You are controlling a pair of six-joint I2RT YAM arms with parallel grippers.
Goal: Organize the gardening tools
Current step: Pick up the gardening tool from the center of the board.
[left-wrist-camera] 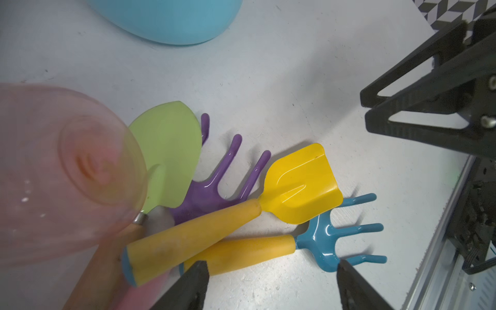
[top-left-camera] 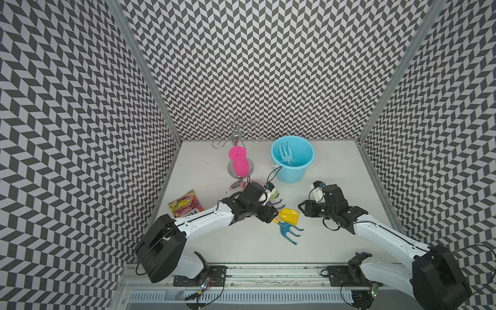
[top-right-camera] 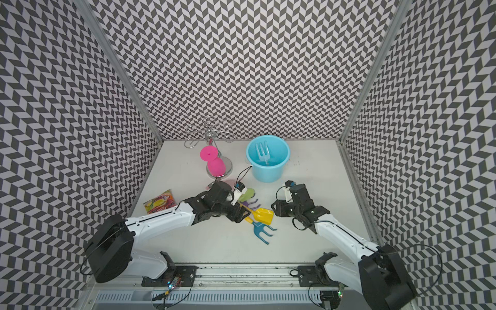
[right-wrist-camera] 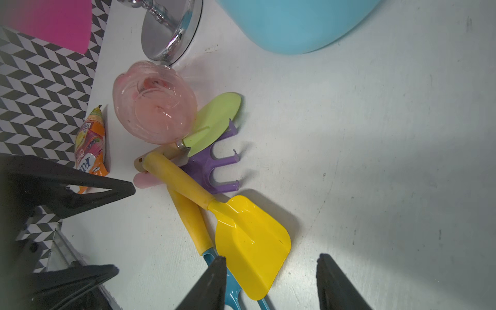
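Nearest the lens in both top views are the left arm (top-left-camera: 161,249) and the right arm (top-left-camera: 440,273), the right one cut off by the lower edge. At the left of the white table (top-left-camera: 335,174) a snack packet (top-left-camera: 185,205) is laid flat, its print too small to be read. Right of it, a pink cup (top-left-camera: 238,161) is seen tilted at a chrome stand (right-wrist-camera: 166,35).

At centre the spray bottle (right-wrist-camera: 154,104) is laid on its side; in both top views it is largely hidden under the left wrist. Touching it, the green trowel (left-wrist-camera: 171,150), purple fork (left-wrist-camera: 214,188), yellow shovel (left-wrist-camera: 300,185) and blue rake (left-wrist-camera: 327,241) are heaped together with handles crossed. The purple fork's handle is covered by the shovel's, and the trowel's handle is blurred behind the bottle in the left wrist view. The left gripper (left-wrist-camera: 271,290) is held over the handles, jaws well apart, with nothing clamped; its fingertips are hidden in the top views.

Above and right of the heap, the pale-blue fork (top-left-camera: 285,153) is stood inside a blue bucket (top-left-camera: 292,174), which is cut off in both wrist views. Furthest right, the right gripper (right-wrist-camera: 271,284) is held partly spread just beside the shovel's blade, gripping nothing; whether the blade is touched cannot be told. The rake's tines are cut off in the right wrist view.
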